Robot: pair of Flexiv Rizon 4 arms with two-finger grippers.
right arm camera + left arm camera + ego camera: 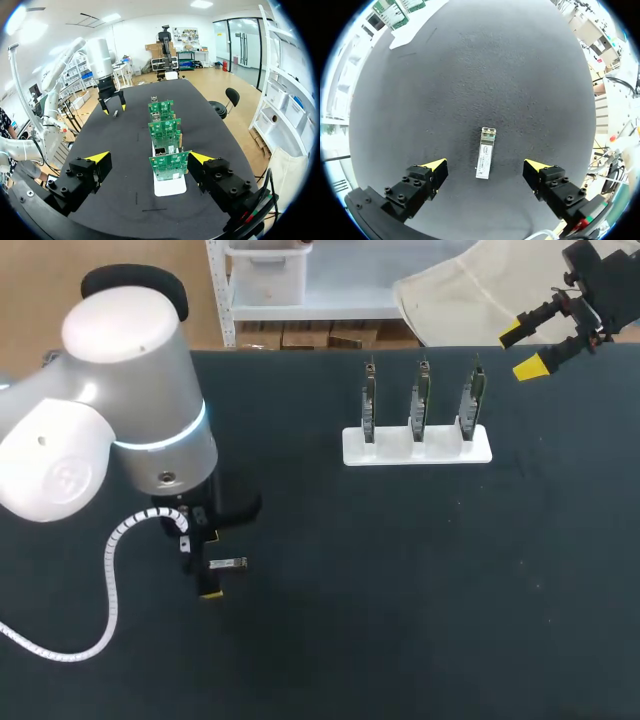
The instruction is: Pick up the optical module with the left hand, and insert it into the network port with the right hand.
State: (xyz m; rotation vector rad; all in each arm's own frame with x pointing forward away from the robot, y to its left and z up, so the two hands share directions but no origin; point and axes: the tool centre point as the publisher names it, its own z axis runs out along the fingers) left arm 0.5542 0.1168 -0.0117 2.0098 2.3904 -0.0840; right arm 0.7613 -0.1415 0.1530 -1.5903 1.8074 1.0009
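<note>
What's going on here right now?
The left gripper is open over the optical module, which lies flat on the table between its fingers, not yet gripped. The right gripper is open too, holding nothing, near the white stand with three upright circuit boards.

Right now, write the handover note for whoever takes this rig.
Left end effector: open, straddling the optical module, which lies flat on the table, ungripped.
Right end effector: open, empty, near the three boards upright in the white stand.
Done: nothing picked yet.
To do: grasp the module, hand it over, insert it at the boards.
</note>
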